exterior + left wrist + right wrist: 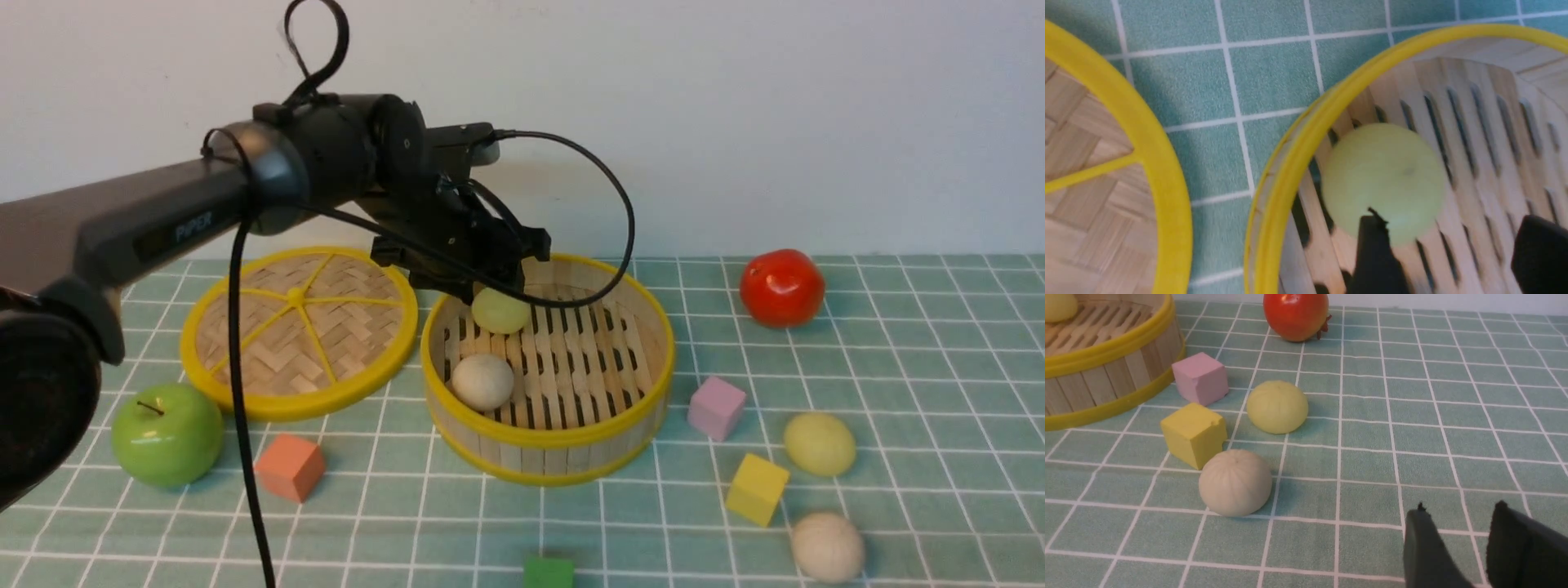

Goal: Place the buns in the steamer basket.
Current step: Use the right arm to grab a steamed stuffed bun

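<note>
The steamer basket [571,457] stands mid-table, its rim [1282,183] filling the left wrist view. Inside it lie an off-white bun [482,381] and a pale yellow-green bun [500,311] [1384,179] by the far wall. My left gripper [500,282] [1451,218] hovers just above that yellow-green bun, open, with its fingers wide apart and gripping nothing. Two more buns rest on the cloth to the right: a yellow-green one [819,443] [1277,407] and an off-white one [827,546] [1235,482]. My right gripper [1459,507] is low over the cloth, short of them, open and empty.
The woven lid [298,331] lies left of the basket, with a green apple [166,435] and an orange cube [289,466] in front of it. A red fruit [781,287], a pink cube [716,407] and a yellow cube [757,488] sit right; a green cube [548,573] is at the front edge.
</note>
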Robot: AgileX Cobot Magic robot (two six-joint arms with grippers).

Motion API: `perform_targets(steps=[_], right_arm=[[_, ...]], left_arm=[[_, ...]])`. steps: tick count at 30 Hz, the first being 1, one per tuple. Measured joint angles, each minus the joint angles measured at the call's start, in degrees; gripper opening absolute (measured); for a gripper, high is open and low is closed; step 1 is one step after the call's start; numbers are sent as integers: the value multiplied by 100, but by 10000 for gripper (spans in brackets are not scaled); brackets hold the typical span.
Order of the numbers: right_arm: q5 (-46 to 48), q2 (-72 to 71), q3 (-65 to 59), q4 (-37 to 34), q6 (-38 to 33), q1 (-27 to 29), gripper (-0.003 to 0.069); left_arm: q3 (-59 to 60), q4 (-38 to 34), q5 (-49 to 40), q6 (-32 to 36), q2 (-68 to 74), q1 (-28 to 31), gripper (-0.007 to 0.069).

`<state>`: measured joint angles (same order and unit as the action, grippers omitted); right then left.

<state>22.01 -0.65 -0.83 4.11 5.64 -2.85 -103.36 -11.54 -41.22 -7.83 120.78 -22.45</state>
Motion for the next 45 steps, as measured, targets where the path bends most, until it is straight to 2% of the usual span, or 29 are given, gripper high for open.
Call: perform_targets(steps=[3,6,9,10,12,13,14,19,20,24,25,26,29,33,37,45], right_arm=[[0,0,0,0,0,0,240],[0,0,0,0,0,0,240],[0,0,0,0,0,0,240],[0,0,0,0,0,0,240],[0,0,0,0,0,0,240],[0,0,0,0,0,0,240],[0,0,0,0,0,0,240],[0,0,0,0,0,0,240],[0,0,0,0,0,0,240],[0,0,0,0,0,0,240],[0,0,0,0,0,0,240],[0,0,0,0,0,0,240],[0,0,0,0,0,0,240],[0,0,0,0,0,0,240],[0,0,0,0,0,0,240],[0,0,0,0,0,0,240]], left_arm=[[-174,110,-489,0,-365,0,463],[-408,275,-1460,0,-1129,0,444],[-473,364,-2279,-7,-1912,0,397],[-478,405,-2683,-52,-2269,0,367],[-463,515,-2930,-181,-2846,0,307],[-463,515,-2930,-181,-2846,0,307],[-304,629,-2966,-351,-3475,0,242],[697,771,-2966,-705,-5228,0,110],[758,778,-2966,-705,-5313,0,110],[2415,778,-2966,-940,-7368,0,51],[3099,778,-2899,-1019,-7998,0,44],[3201,778,-2899,-1033,-8104,0,43],[4885,778,-2482,-1518,-9936,0,37],[6247,754,-2341,-1944,-11123,0,37],[6708,544,-2206,-1881,-11554,0,37],[6731,277,-2047,-1615,-11624,0,40]])
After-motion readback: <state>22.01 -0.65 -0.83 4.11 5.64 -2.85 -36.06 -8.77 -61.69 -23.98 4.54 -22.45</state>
